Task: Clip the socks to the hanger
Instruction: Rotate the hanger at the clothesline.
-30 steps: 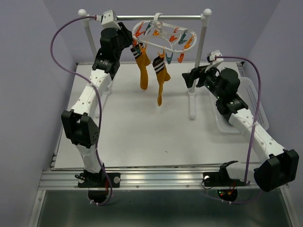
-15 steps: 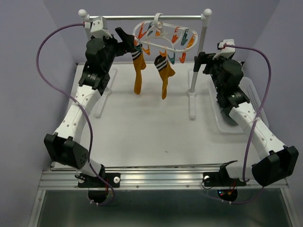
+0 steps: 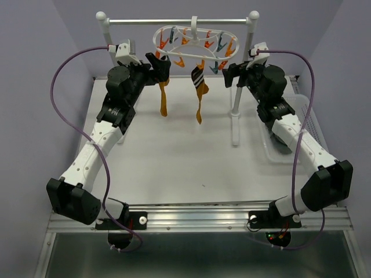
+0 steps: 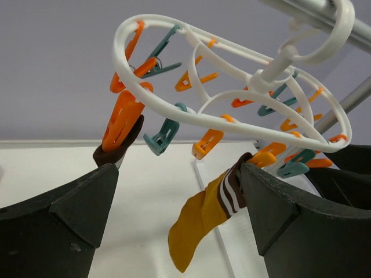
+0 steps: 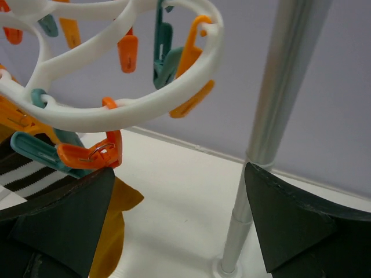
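The white hanger (image 3: 194,41) hangs by its hook from the rail, orange and teal clips dangling. Two mustard socks are clipped under it: one (image 3: 164,101) on the left, and a striped-cuff one (image 3: 200,95) near the middle. My left gripper (image 3: 158,65) is open just left of the hanger. In the left wrist view it (image 4: 179,191) holds nothing, with the striped sock (image 4: 200,223) beyond it and a dark cuff (image 4: 119,149) in an orange clip. My right gripper (image 3: 231,74) is open by the hanger's right end. In the right wrist view it (image 5: 177,197) is empty under the ring (image 5: 116,110).
The rail stand's crossbar (image 3: 174,21) rests on two white posts. The right post (image 3: 237,110) is close to my right gripper and shows as a metal pole (image 5: 272,116) in the right wrist view. A clear plastic basket (image 3: 313,121) lies at the table's right edge.
The left gripper opened and drew back from the hanger. The right gripper rose toward the hanger's right end. The hanger and the left sock swung left.
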Available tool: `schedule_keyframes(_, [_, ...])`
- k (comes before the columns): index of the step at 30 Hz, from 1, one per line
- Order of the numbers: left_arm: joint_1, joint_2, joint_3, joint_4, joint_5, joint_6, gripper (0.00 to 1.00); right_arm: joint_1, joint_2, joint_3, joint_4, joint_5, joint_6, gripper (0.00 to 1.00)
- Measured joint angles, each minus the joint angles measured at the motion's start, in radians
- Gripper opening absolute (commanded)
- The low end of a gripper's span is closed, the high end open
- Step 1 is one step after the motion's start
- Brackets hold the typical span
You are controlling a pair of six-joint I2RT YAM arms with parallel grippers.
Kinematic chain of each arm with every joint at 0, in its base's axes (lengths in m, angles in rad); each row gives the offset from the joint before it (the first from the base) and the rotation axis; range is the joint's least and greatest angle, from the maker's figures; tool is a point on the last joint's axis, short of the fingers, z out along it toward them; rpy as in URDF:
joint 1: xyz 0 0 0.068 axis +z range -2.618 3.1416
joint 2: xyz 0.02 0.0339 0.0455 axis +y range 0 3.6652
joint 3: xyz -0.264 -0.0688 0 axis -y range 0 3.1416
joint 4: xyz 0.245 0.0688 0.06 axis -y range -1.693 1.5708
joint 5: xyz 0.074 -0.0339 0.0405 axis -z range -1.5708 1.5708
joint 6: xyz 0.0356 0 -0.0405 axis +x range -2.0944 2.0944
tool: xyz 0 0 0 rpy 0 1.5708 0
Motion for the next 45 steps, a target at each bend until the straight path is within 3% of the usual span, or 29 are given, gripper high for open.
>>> schedule_keyframes(7, [-0.005,-0.016,-0.038,-0.003,0.003,0.004,0.99,0.0,0.053,0.002,0.071,-0.193,-0.054,1.0])
schedule_keyframes(10, [-0.006,-0.027,-0.044,-0.003,0.003,0.006,0.99,0.0,0.052,0.002,0.114,-0.268,-0.056,0.95])
schedule_keyframes(14, [-0.007,-0.031,-0.044,-0.003,0.007,0.008,0.99,0.0,0.052,0.002,0.162,-0.368,-0.056,0.66])
schedule_keyframes(18, [-0.009,-0.031,-0.044,-0.005,0.007,0.009,0.99,0.0,0.056,0.004,0.182,-0.43,-0.049,0.46])
schedule_keyframes(29, [-0.011,-0.031,-0.044,-0.01,-0.005,0.009,0.99,0.0,0.073,0.02,0.191,-0.593,0.046,0.24])
schedule_keyframes(38, [-0.011,-0.042,-0.069,-0.014,-0.024,0.008,0.99,0.074,0.151,0.091,0.198,-0.643,0.158,0.25])
schedule_keyframes(45, [-0.011,-0.083,-0.121,-0.03,-0.072,0.007,0.99,0.253,0.155,0.08,0.231,-0.495,0.169,0.29])
